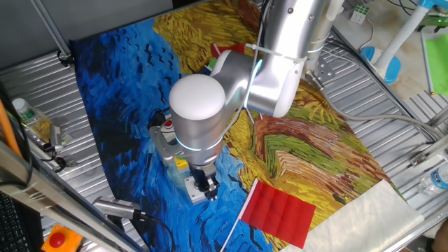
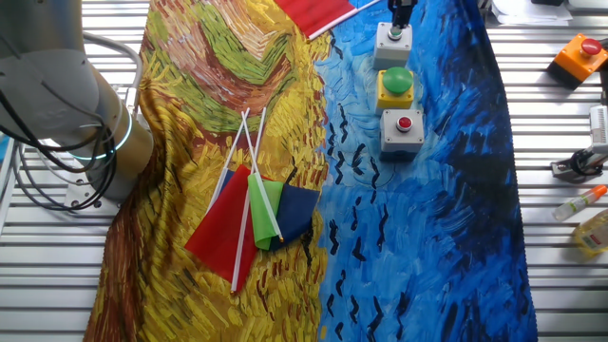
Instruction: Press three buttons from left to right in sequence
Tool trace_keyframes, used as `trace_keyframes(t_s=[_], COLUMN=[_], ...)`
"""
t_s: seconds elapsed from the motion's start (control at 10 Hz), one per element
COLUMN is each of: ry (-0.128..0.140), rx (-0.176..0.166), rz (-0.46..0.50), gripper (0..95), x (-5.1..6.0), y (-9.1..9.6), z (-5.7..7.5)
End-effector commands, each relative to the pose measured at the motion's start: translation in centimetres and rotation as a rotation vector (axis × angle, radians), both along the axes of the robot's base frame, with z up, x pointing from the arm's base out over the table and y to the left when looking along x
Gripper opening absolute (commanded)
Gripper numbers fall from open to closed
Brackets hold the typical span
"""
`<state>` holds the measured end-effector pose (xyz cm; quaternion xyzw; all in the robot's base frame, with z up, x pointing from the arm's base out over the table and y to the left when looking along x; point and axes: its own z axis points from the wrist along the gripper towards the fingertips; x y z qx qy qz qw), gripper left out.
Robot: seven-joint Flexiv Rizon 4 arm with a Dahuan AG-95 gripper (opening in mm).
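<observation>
Three button boxes stand in a row on the blue part of the painted cloth. The grey box with the small red button (image 2: pixel 404 128) shows partly behind the arm in one fixed view (image 1: pixel 166 126). The yellow box with the large green button (image 2: pixel 395 85) is mostly hidden under the wrist (image 1: pixel 180 164). The grey box with the small green button (image 2: pixel 393 40) lies right under my gripper (image 1: pixel 205 185). The dark fingertips (image 2: pixel 403 13) point down at its top and look to be at or just above the button. No view shows a gap or contact between the fingers.
An orange box with a red button (image 2: pixel 581 55) sits off the cloth on the metal table (image 1: pixel 57 239). A red flag (image 1: pixel 280 210) lies near the gripper. A bundle of flags (image 2: pixel 256 214) lies mid-cloth. Small bottles (image 2: pixel 581 201) and a tool (image 2: pixel 578 163) lie at the table's side.
</observation>
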<state>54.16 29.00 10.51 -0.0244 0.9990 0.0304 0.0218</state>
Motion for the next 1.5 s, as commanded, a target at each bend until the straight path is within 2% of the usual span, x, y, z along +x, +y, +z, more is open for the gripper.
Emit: trace_keyframes(t_s=[0.1,0.5,0.6,1.1,1.3,1.4,1.5], ry=[0.000,-0.001,-0.003,-0.013,-0.012,-0.009,-0.006], rx=[-0.005,-0.010,-0.013,-0.017,-0.006,-0.001,0.003], rz=[0.005,0.004,0.002,0.004,0.000,-0.013,-0.016], gripper=[57.0,57.0,38.0,38.0,38.0,57.0,57.0], x=[0.03,0.01,0.00,-0.45,-0.40,-0.18,-0.02], y=[0.02,-0.04,-0.14,-0.96,-0.80,-0.34,-0.08], z=[-0.04,-0.09,-0.24,-0.52,-0.45,-0.40,-0.45])
